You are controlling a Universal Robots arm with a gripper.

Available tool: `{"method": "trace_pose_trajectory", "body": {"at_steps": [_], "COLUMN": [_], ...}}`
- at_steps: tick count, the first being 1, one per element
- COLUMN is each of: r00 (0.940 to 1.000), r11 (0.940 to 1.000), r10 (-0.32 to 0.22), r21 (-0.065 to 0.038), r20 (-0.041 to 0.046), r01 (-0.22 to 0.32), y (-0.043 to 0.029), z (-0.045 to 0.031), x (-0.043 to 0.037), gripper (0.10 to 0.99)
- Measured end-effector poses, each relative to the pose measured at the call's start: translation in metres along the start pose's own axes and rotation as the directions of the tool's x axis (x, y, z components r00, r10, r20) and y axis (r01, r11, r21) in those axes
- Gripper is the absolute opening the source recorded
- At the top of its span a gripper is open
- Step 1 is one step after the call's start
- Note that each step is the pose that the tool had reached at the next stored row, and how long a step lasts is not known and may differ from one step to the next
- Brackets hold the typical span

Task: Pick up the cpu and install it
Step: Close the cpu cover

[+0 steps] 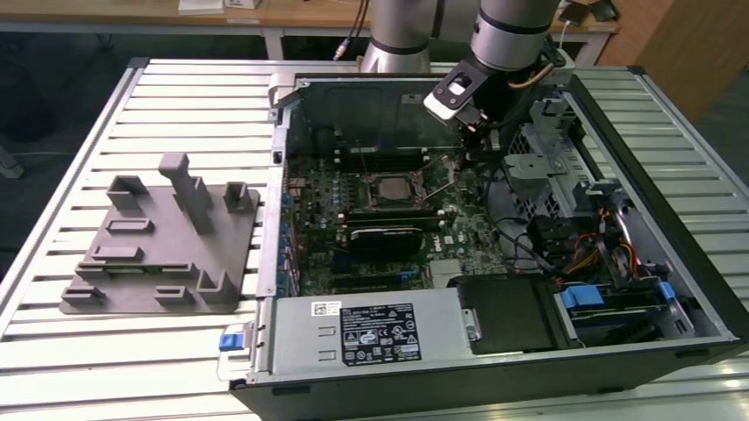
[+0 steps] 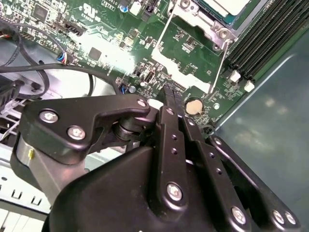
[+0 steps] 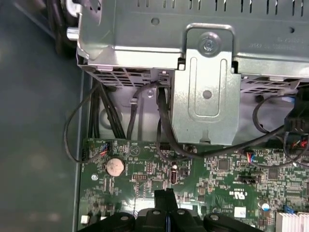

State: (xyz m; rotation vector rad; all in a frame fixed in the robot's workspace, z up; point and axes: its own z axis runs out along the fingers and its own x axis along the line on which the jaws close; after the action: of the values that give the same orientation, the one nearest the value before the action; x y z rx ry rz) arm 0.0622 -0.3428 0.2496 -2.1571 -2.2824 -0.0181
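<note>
cpu (image 2: 225, 4), small flat square chip with a silvery metal top: looks already dropped into the steel-framed socket (image 2: 190, 17), not in the grip. Working down from big to small: pale slatted metal table (image 1: 175, 351), black open computer case (image 1: 492, 390) on it, green motherboard (image 3: 217, 169) inside, then black two-finger gripper (image 2: 169, 94) low over the board just beside the socket, fingers pressed together on nothing. Guessing pick and place done, locking-down stage now. Thin wire socket lever (image 2: 219, 65) close by; calls for a small, steady, precise nudge.
</note>
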Motion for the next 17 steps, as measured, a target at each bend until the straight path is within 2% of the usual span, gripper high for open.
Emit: {"method": "trace_pose_trajectory", "body": {"at_steps": [9,17], "r00": [0.9995,0.9994], "r11": [0.9995,0.9994], "r10": [0.03,0.034], "r21": [0.0,0.0], "r20": [-0.0001,-0.0004], "r01": [-0.03,-0.034], "y": [0.0011,-0.0032], "z": [0.0117,0.0146], "x": [0.0002,0.0013], "gripper": [0.106,0.106]}}
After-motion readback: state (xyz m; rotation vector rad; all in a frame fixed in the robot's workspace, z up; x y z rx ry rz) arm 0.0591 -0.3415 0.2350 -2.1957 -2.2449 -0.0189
